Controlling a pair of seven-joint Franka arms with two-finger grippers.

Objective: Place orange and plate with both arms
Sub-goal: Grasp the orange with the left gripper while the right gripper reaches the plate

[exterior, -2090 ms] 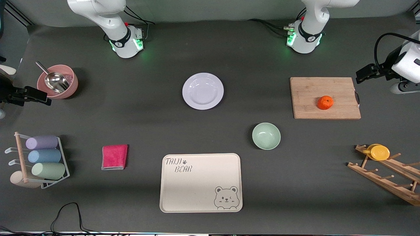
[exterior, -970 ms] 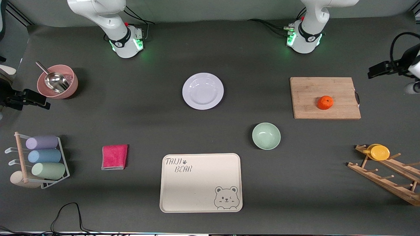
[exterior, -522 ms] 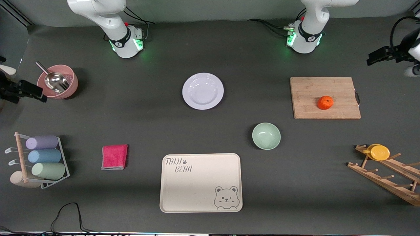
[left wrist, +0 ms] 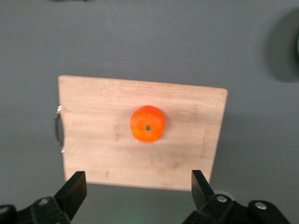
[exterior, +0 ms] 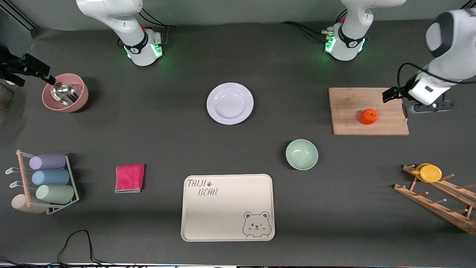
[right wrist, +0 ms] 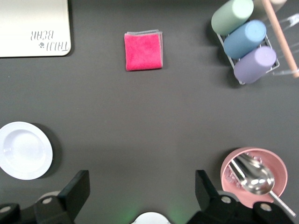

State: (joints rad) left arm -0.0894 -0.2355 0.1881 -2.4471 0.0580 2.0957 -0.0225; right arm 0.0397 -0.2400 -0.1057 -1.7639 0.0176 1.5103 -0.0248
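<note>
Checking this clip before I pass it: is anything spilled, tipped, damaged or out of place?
Nothing stands out. The orange sits whole on the cutting board, the plate lies flat and bare, and both the left gripper and right gripper are open and empty.

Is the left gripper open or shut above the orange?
Open: the left gripper hovers over the cutting board, fingers spread wide, nothing between them; the orange lies untouched.
</note>
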